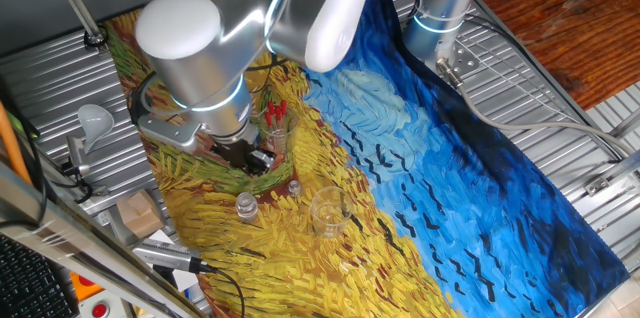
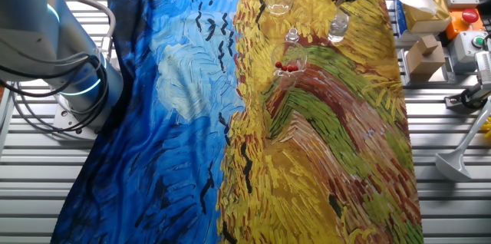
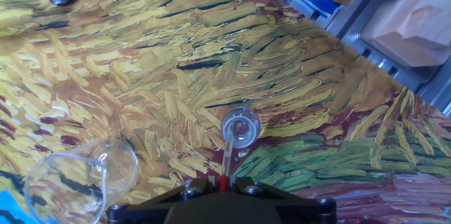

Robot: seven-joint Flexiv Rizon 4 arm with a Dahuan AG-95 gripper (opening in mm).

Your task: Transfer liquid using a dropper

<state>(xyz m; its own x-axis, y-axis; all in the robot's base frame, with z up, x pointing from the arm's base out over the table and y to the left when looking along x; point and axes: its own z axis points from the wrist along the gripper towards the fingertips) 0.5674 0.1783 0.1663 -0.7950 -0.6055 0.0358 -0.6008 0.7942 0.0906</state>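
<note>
Over the yellow part of the painted cloth [image 3: 141, 62], the tool [image 3: 223, 190] was closed on the dropper [image 3: 228, 155], red bulb pinched between the fingers, clear tip in the mouth of a small glass vial [image 3: 240, 125]. A clear beaker [image 3: 77, 178] stood nearby; spare red-bulbed droppers [image 1: 275, 111] sat in another glass.

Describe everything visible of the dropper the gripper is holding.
The dropper is a slim clear tube with a red bulb, only a sliver of red showing between the fingers of the gripper, which is shut on it. It points away from the hand, slightly tilted, its tip at or inside the mouth of a small clear vial standing on the painted cloth. No liquid can be made out in it.
</note>
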